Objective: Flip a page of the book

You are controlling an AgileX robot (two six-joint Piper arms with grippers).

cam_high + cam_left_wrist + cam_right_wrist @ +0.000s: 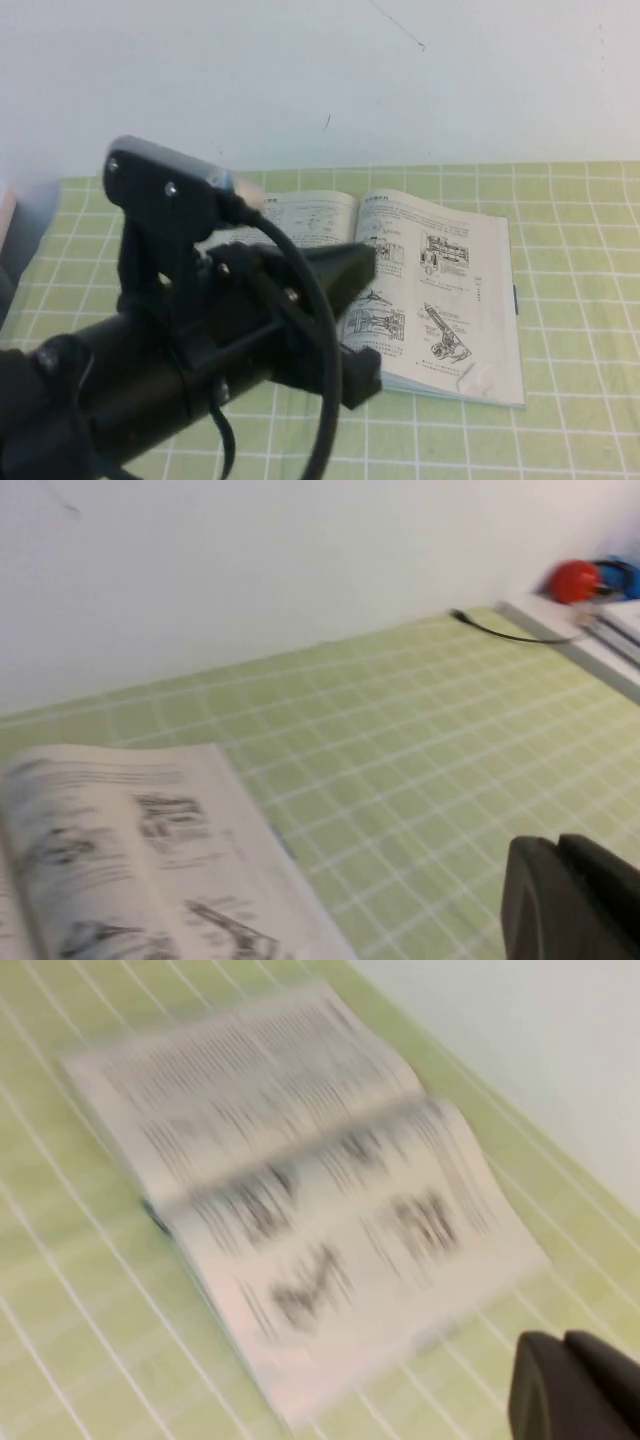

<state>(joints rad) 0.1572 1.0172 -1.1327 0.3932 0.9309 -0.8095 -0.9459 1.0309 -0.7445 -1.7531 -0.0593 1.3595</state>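
Observation:
The book (495, 300) lies open and flat on the green checked mat (580, 210), its right page (440, 280) printed with diagrams. My left gripper (362, 265) is shut and empty, held in the air over the book's middle and pointing right. In the left wrist view the left gripper (560, 845) hangs above bare mat, with the book (130, 850) off to one side. My right gripper (565, 1340) is out of the high view; in the right wrist view it is shut and empty, above the mat beside the open book (300, 1190).
A white wall runs behind the table. In the left wrist view a white shelf edge (560, 630) at the mat's far corner carries a red ball (575, 580) and a blue item, with a black cable (500, 632) beside it. My left arm hides the book's left page.

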